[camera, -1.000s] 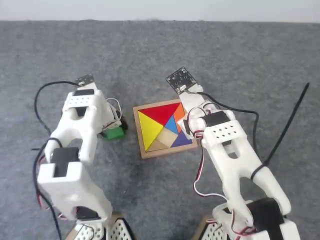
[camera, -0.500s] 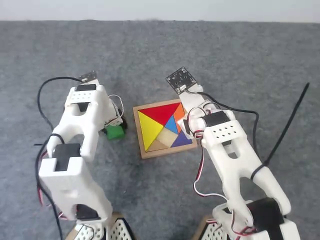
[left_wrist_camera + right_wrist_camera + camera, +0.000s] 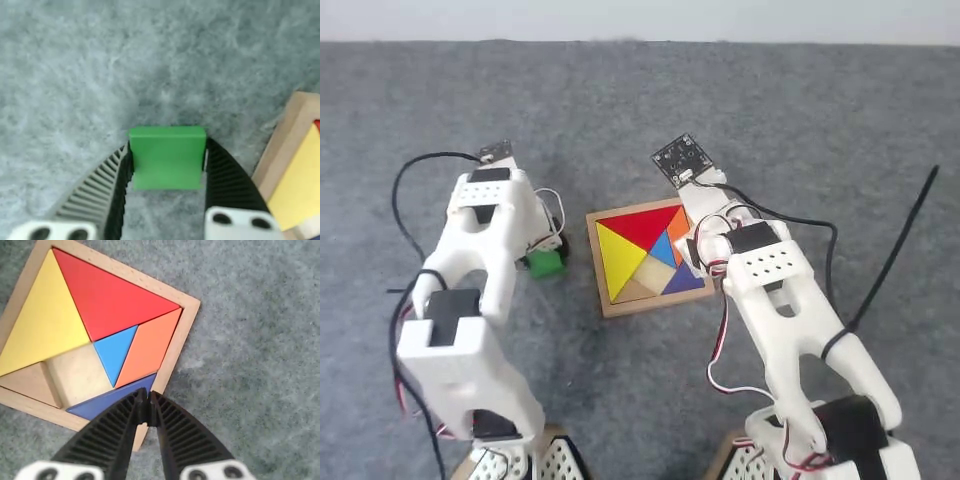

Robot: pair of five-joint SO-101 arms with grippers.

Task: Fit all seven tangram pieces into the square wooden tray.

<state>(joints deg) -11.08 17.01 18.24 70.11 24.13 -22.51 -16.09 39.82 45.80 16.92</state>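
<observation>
The square wooden tray point(image 3: 603, 303) lies mid-table holding yellow point(image 3: 613, 255), red point(image 3: 643, 226), orange, light blue and purple pieces; a square gap point(image 3: 77, 374) shows bare wood. A green square piece point(image 3: 546, 263) sits left of the tray, and my left gripper point(image 3: 167, 162) is shut on it, one finger on each side, just above the grey mat. The tray's corner point(image 3: 295, 120) lies close beside it. My right gripper point(image 3: 148, 402) is shut with nothing in it, hovering over the tray's right edge by the purple piece point(image 3: 107, 401).
A grey felt mat point(image 3: 800, 130) covers the table, with open room behind and to both sides of the tray. Both arm bases point(image 3: 520, 460) stand at the near edge. A black cable point(image 3: 895, 250) runs along the right.
The left arm shifted slightly, and the green piece in its gripper moved a little left and away from the tray. The right arm has kept still.
</observation>
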